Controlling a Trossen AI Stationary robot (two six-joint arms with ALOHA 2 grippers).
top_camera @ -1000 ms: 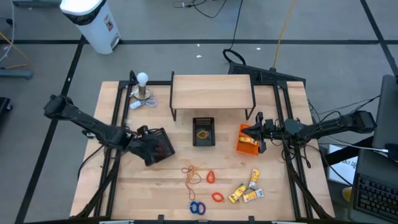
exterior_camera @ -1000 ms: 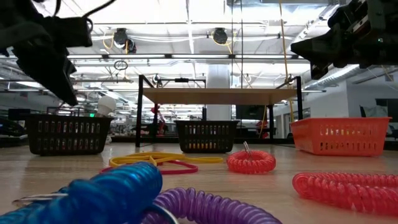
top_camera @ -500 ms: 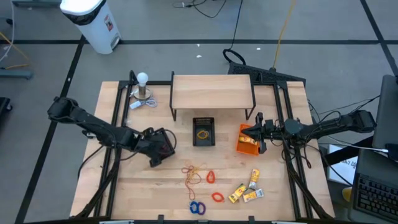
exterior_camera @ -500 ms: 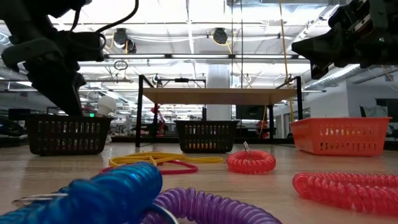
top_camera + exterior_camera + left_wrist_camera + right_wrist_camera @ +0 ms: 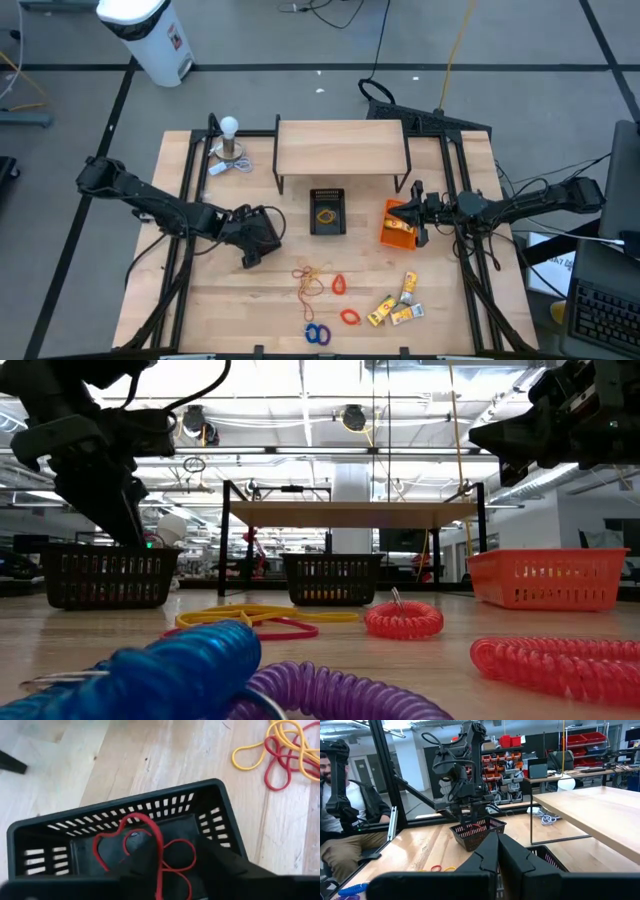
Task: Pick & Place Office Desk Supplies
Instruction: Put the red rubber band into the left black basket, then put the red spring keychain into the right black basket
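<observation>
My left gripper [image 5: 260, 240] hangs open, pointing steeply down into the left black mesh bin [image 5: 115, 802]. A red rubber band [image 5: 145, 845] lies on the bin's floor, and one strand runs up between my fingers. On the near half of the table lie tangled tan and red rubber bands [image 5: 312, 280], red rings [image 5: 339, 286], a blue ring [image 5: 317, 333] and yellow packets [image 5: 395, 305]. My right gripper [image 5: 413, 222] waits shut and level above the orange bin [image 5: 397, 228], with nothing in it. My left gripper stands over the red rubber band, and one strand [image 5: 160, 875] passes up between its two fingers. My own fingers hide the strand's upper end, so I cannot tell whether it touches them. The rest of the band lies slack on the bin's floor.
A middle black bin [image 5: 327, 212] holds a yellow band. Behind it stands a wooden shelf [image 5: 340, 148], and a white bulb on a metal base [image 5: 230, 140] is at the far left. A person [image 5: 340, 820] sits beyond the table.
My left gripper has gone a little toward the table's right edge and down, closer over the left black bin.
</observation>
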